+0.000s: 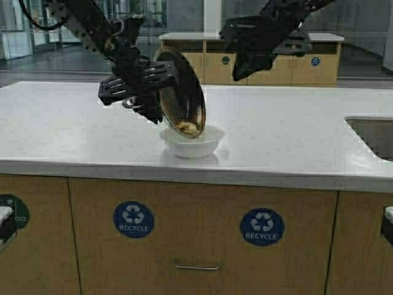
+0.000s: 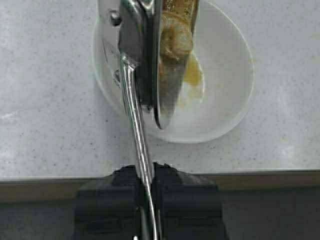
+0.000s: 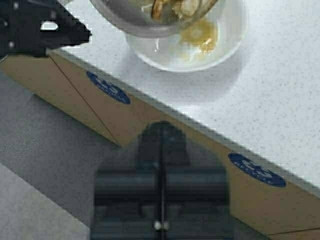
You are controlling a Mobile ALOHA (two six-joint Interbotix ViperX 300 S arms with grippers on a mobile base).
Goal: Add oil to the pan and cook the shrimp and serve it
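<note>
Pan tipped over the white bowl, shrimp at its lower rim.

Cabinet fronts [image 1: 196, 239] with recycle stickers [image 1: 134, 219] stood nearest, below the worktop [image 1: 73, 132]. On it sat the white bowl [image 1: 193, 145], with yellowish liquid [image 2: 192, 75] inside. The left gripper [image 2: 145, 186], jaws clamped on the handle, held the pan [image 1: 182, 92] almost on edge above the bowl; the shrimp [image 1: 188, 128] lay at its lowest rim. The right gripper [image 3: 161, 165], jaws together and empty, hung higher behind.

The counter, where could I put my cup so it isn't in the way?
The white counter is bare from its left end up to the white bowl, and again between the bowl and the sink on the right. The middle is crowded: the left gripper tips the pan and shrimp over the bowl.
</note>
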